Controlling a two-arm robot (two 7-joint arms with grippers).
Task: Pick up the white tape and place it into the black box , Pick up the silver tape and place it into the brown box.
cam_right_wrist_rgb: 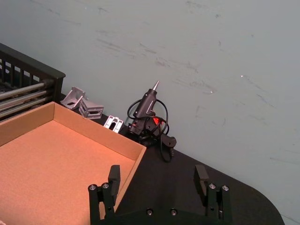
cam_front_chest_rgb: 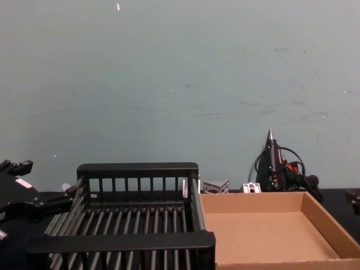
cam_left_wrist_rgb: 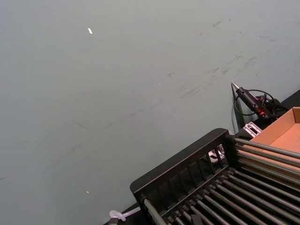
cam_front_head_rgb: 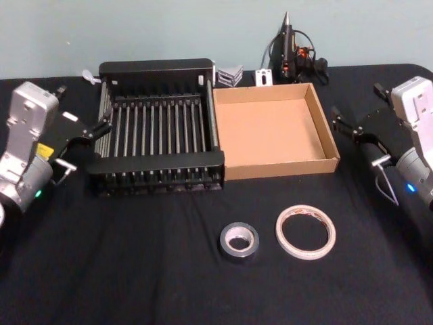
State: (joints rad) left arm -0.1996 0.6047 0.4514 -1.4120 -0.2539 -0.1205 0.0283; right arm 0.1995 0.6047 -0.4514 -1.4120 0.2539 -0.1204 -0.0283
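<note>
A: Crate first?
B: The black box (cam_front_head_rgb: 160, 161) sits mid-table, the brown box (cam_front_head_rgb: 274, 132) touching its right side.
A: Tapes?
B: The head view has them in front of the brown box: white tape (cam_front_head_rgb: 306, 232), and silver tape (cam_front_head_rgb: 239, 242) just to its left. The chest view cuts them off.
A: Grippers?
B: Left gripper (cam_front_head_rgb: 99, 128) hovers at the crate's left wall; its fingers are apart. Right gripper (cam_right_wrist_rgb: 160, 179), fingers apart, hangs right of the brown box.

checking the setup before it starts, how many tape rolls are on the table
2. The silver tape lies on the black cloth in front of the boxes; the white tape lies just to its right, apart from it. Neither box holds one.
</note>
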